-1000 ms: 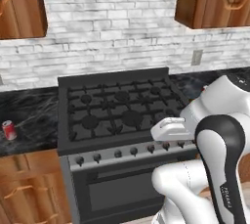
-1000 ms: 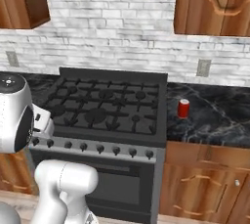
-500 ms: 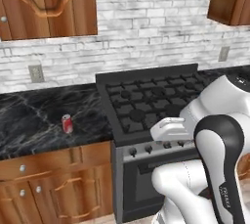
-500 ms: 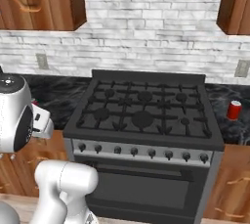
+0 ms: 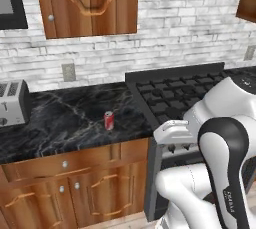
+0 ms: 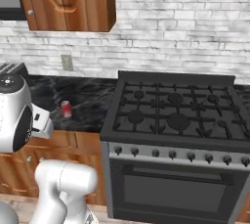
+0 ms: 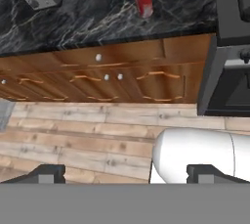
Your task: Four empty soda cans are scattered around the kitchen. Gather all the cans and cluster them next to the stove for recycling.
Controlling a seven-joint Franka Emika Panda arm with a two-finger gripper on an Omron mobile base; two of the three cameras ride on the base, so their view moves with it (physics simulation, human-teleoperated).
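Note:
One red soda can (image 5: 109,120) with a silvery top stands upright on the black marble counter, a little left of the stove (image 5: 186,92). The right base view has the same soda can (image 6: 66,109) left of the stove (image 6: 176,113). Seen from the hand, the soda can (image 7: 143,0) is near the top, far beyond my gripper (image 7: 127,174), and the stove's edge (image 7: 233,8) is at the right. The gripper hangs over the wood floor, in front of the cabinets. Its jaws are open with nothing between them.
A silver toaster (image 5: 12,103) stands at the counter's left end, well left of the can. Brown drawers and cabinet doors (image 7: 107,78) run below the counter. A wall cabinet (image 5: 87,3) hangs above. An outlet (image 6: 66,62) sits on the brick wall.
The whole picture has slid right, so the base has driven left. The can right of the stove has left the right base view. The left can now shows near mid-frame.

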